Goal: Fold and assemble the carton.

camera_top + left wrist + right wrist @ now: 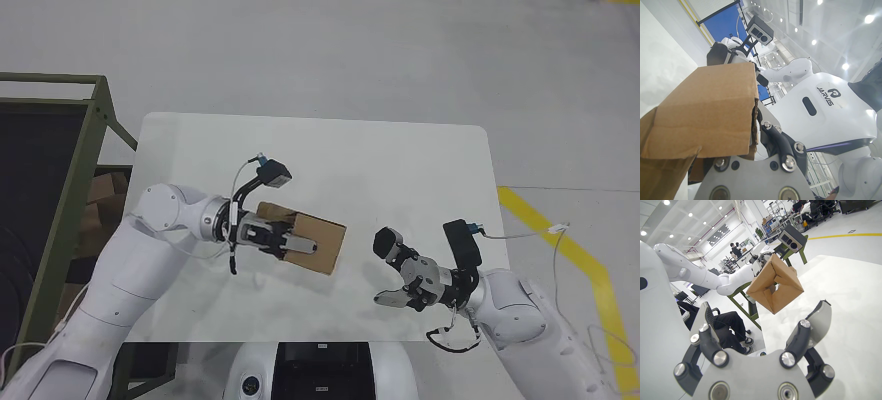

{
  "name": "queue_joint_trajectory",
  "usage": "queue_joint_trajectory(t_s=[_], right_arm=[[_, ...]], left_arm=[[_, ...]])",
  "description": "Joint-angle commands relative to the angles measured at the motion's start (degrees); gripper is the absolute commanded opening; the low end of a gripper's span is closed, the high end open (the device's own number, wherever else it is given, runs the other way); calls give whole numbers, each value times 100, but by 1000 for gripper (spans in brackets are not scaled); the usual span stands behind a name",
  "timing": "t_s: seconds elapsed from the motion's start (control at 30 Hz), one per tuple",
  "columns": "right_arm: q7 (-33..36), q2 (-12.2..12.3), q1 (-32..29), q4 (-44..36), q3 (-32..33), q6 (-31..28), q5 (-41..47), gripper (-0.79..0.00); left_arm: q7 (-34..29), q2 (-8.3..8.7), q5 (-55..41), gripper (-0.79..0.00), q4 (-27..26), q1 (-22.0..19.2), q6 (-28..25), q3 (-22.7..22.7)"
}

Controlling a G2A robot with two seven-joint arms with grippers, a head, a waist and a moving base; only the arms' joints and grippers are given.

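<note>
From above, the left gripper (285, 243) had its jaws clamped on the brown carton (318, 245), held over the middle of the white bench (400, 170); the right gripper (385, 270) sat apart from it, jaws spread; from the left wrist, the carton (706, 113) filled the near side; from the right wrist, its part-folded end flaps (776, 285) faced the open right gripper (764, 309).

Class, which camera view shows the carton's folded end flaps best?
The right wrist view: the carton faces it flap-end on, tabs partly tucked. The top view shows its upper side in the left end effector; the left wrist view, plain side panels close up.
</note>
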Motion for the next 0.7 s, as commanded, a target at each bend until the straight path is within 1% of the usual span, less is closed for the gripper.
queue_joint_trajectory(t_s=[0.0,0.13,0.27,0.37,0.47,0.67], right_arm=[[0,0,0,0,0,0,0,0],[0,0,0,0,0,0,0,0],[0,0,0,0,0,0,0,0],[0,0,0,0,0,0,0,0],[0,0,0,0,0,0,0,0],[0,0,0,0,0,0,0,0]], left_arm=[[73,16,340,-785,-25,-28,13,-48],[-63,65,894,-785,-153,-119,-76,-193],[-83,157,1851,-785,-730,-123,-107,-283],[-134,250,2513,-785,-1166,-108,-56,-266],[-127,349,3003,-785,-1459,-116,-64,-188],[-100,580,3877,-785,-1830,-246,-91,205]])
